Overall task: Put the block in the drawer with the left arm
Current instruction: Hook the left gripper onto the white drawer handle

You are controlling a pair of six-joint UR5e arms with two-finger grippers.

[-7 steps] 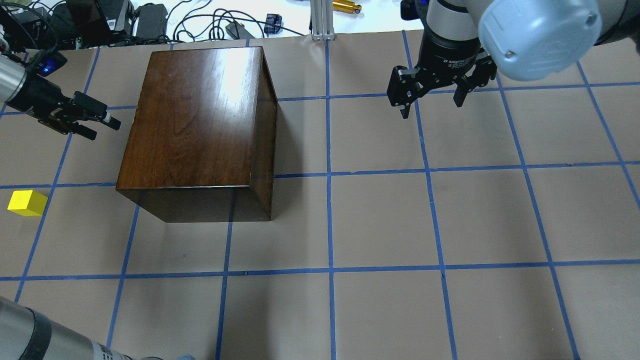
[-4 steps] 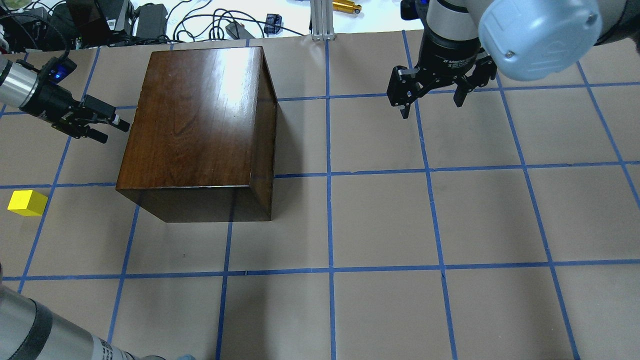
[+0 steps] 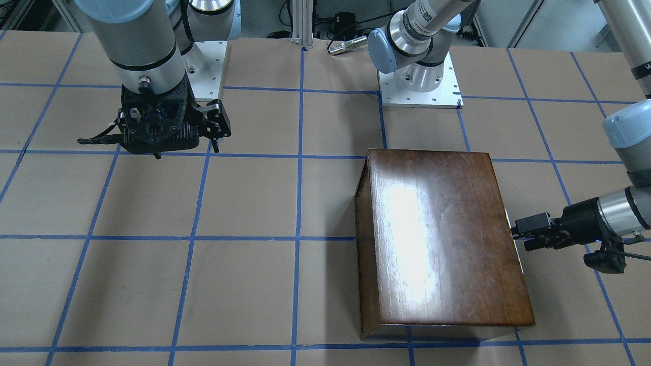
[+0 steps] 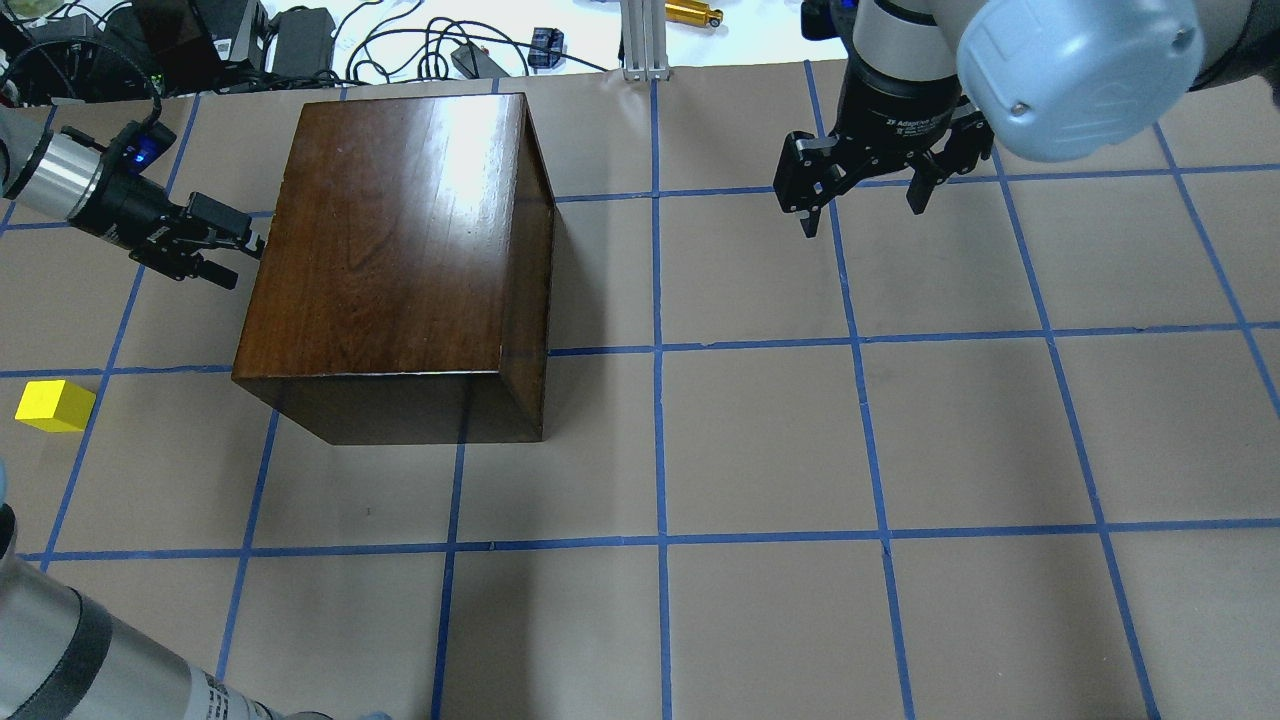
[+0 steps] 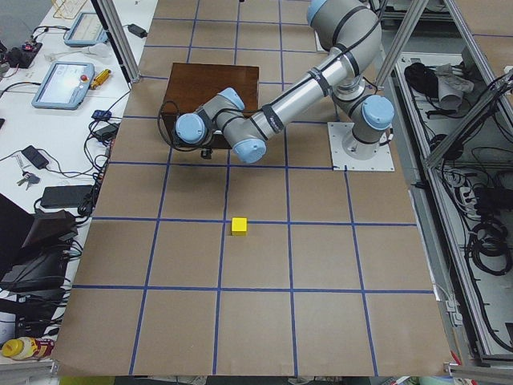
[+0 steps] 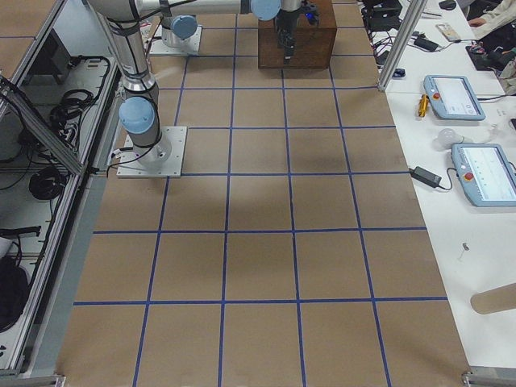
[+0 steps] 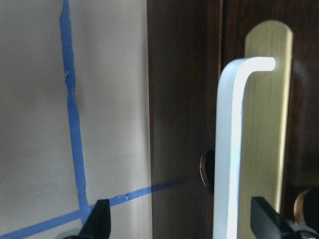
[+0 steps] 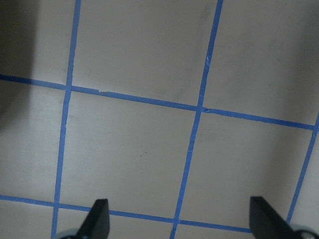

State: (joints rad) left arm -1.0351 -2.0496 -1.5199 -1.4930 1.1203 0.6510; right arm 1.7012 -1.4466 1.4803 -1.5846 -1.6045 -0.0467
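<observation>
The yellow block (image 4: 55, 405) lies on the table at the left, in front of my left gripper; it also shows in the exterior left view (image 5: 239, 226). The drawer is closed in the dark-brown box (image 4: 400, 240). Its dark front (image 7: 184, 99) and white handle (image 7: 232, 149) fill the right half of the left wrist view. My left gripper (image 4: 240, 260) is open at the box's left side, its fingers (image 7: 97, 224) on either side of the handle. It also shows in the front-facing view (image 3: 519, 236). My right gripper (image 4: 862, 215) is open and empty, above the table far right.
Blue tape lines grid the brown table top (image 4: 760, 440). Cables, power bricks and a metal post (image 4: 640, 40) lie past the far edge. My left arm's forearm (image 4: 90, 660) crosses the near left corner.
My left gripper has moved right, up to the box's left side, and its fingers now straddle the handle. The right arm, box and block have not moved.
</observation>
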